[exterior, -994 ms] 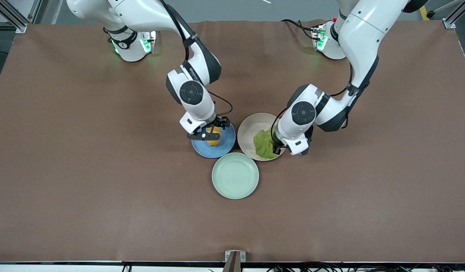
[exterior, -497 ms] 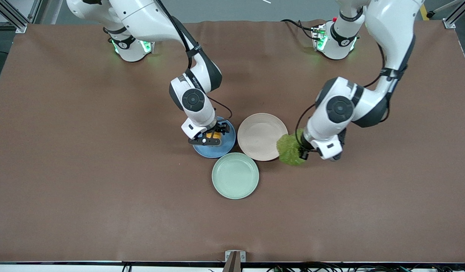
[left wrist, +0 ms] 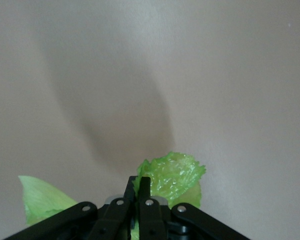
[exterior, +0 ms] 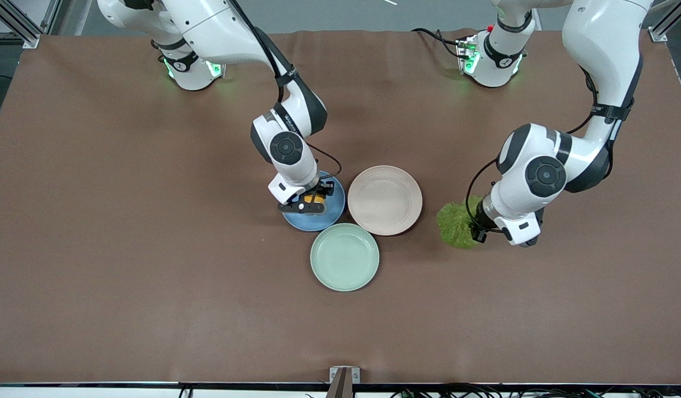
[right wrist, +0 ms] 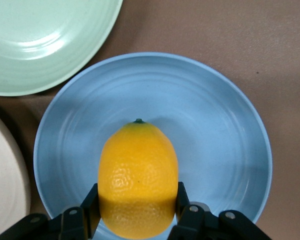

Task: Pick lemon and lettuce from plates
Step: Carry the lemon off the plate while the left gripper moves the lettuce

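My right gripper point(exterior: 310, 202) is shut on the yellow-orange lemon point(right wrist: 138, 177) and holds it just over the blue plate point(exterior: 330, 213); in the right wrist view its fingers point(right wrist: 183, 196) press both sides of the fruit above the blue plate point(right wrist: 215, 135). My left gripper point(exterior: 475, 229) is shut on the crinkled green lettuce point(exterior: 456, 223) over bare table, beside the beige plate point(exterior: 384, 199), toward the left arm's end. In the left wrist view the lettuce point(left wrist: 172, 172) is pinched between the closed fingers point(left wrist: 145, 192). The beige plate holds nothing.
A mint green plate point(exterior: 345, 256) lies nearer the front camera, touching both other plates; its rim shows in the right wrist view point(right wrist: 45, 40). The brown table mat point(exterior: 152, 265) spreads wide around the plates.
My left gripper has carried the lettuce off the beige plate and out over the table toward the left arm's end. My right gripper has come down and closed on the lemon.
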Controlling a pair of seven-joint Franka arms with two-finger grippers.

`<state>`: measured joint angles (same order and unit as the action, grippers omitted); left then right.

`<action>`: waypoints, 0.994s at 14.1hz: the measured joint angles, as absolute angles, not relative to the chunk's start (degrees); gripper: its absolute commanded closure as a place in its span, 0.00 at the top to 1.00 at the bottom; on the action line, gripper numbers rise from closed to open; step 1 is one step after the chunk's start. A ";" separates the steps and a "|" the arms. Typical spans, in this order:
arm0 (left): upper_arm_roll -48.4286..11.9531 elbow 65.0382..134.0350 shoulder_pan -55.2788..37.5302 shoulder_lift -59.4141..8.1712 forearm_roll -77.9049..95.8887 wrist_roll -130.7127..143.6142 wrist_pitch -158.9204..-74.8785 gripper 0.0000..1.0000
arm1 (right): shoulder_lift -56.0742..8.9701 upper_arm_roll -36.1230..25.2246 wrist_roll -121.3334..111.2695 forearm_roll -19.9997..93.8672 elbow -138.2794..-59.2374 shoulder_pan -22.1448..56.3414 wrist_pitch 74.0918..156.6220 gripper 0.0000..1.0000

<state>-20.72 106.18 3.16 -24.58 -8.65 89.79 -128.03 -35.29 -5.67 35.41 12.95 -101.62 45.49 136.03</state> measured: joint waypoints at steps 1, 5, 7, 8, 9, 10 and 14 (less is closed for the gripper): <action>-20.68 106.31 4.09 -24.62 -8.66 88.67 -128.01 0.00 | -35.29 -5.72 35.41 12.95 -101.48 45.46 136.02 0.27; -20.59 106.64 8.42 -26.00 -9.34 83.87 -127.99 0.00 | -31.24 -8.91 35.08 12.93 -98.24 45.34 126.10 0.27; -20.60 106.64 10.60 -27.28 -12.03 83.36 -128.06 0.00 | -25.07 -13.17 32.23 11.85 -96.95 45.06 114.94 0.27; -20.59 106.62 11.70 -28.11 -12.78 83.23 -128.29 0.01 | -21.72 -15.77 30.01 10.55 -96.86 44.85 109.85 0.27; -20.59 106.62 12.60 -29.06 -13.07 82.97 -128.93 0.01 | -18.57 -18.60 27.49 8.94 -96.96 44.56 105.43 0.27; -20.59 106.61 13.14 -30.04 -13.21 82.56 -129.72 0.01 | -16.04 -21.55 24.44 7.53 -97.25 44.19 102.05 0.28; -20.68 106.61 13.28 -32.91 -13.81 82.21 -132.40 0.14 | -13.35 -30.63 5.40 6.07 -100.55 37.19 99.10 0.28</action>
<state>-20.68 106.61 13.28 -32.91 -13.81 82.21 -132.40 -13.35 -30.63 5.40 6.07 -100.55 37.19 99.10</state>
